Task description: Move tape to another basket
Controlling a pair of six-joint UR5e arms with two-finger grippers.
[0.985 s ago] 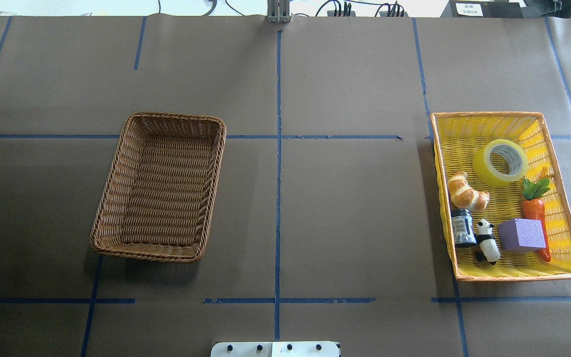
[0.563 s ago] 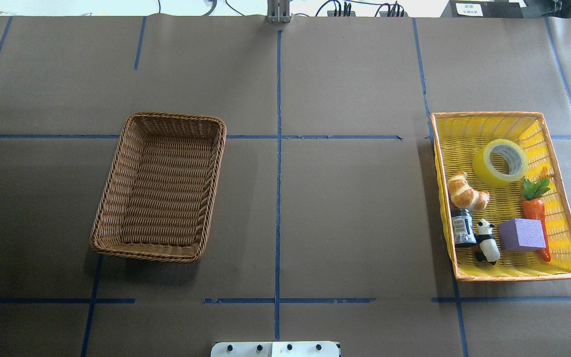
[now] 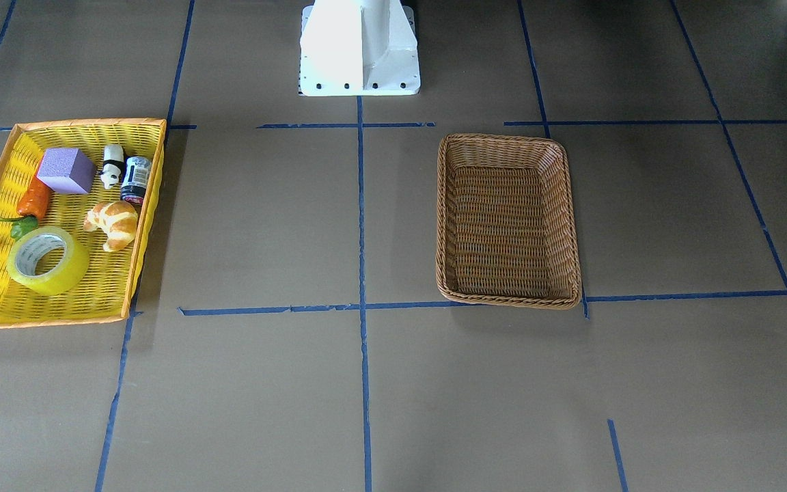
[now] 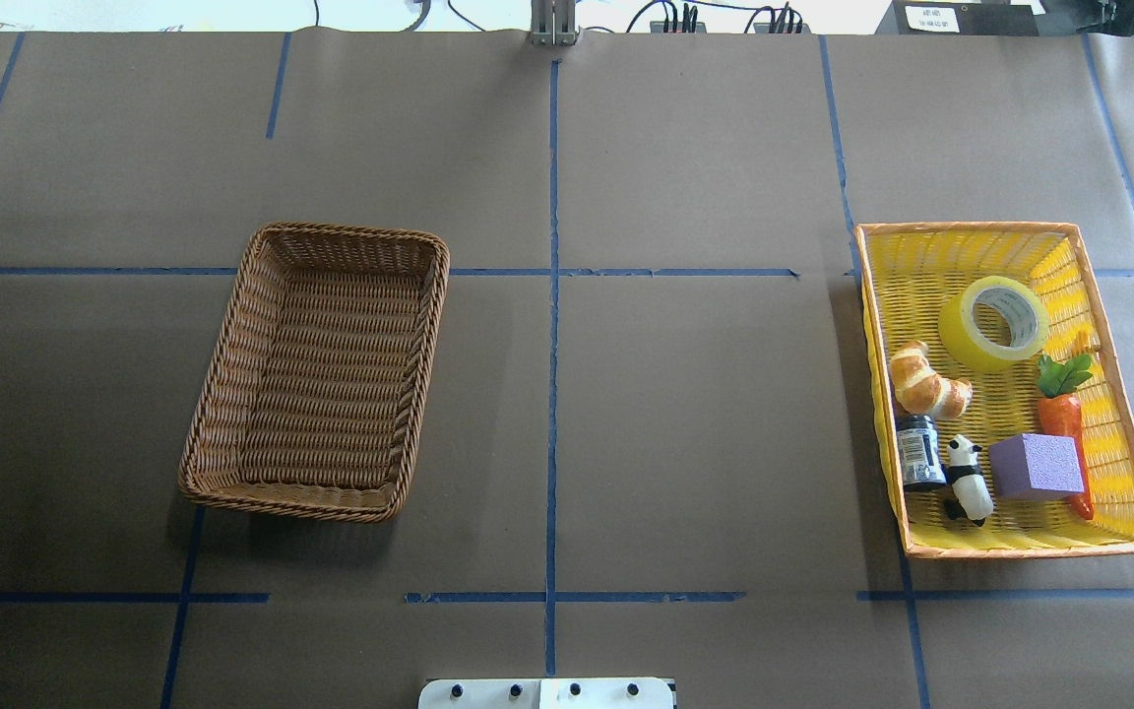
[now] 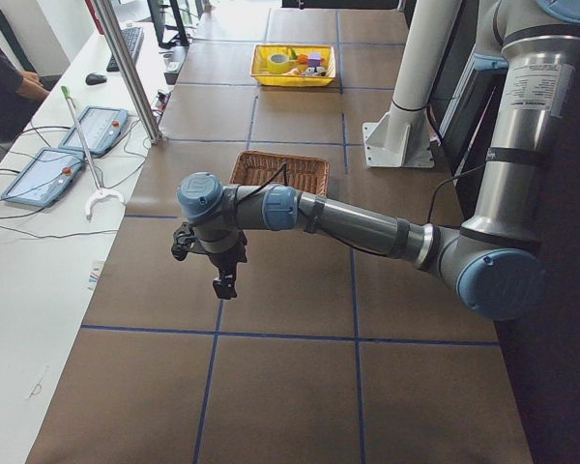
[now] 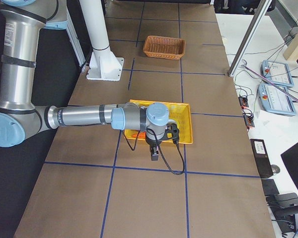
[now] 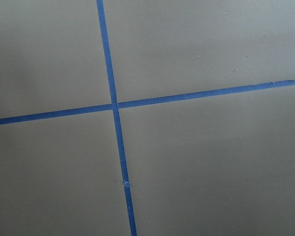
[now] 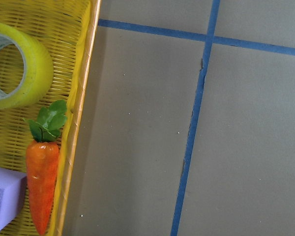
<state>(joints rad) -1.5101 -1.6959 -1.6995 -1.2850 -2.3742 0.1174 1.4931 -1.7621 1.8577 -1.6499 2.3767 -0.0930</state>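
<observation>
The tape is a yellow roll lying in the far half of the yellow, orange-rimmed tray basket. It also shows in the front view and the right wrist view. The brown wicker basket stands empty on the left half of the table. My left gripper shows only in the exterior left view, above bare table to the left of the wicker basket. My right gripper shows in the exterior right view, just outside the yellow tray. I cannot tell whether either is open or shut.
The yellow tray also holds a croissant, a dark jar, a panda figure, a purple cube and a carrot. The white robot base stands at the table's near edge. Blue tape lines cross the brown table.
</observation>
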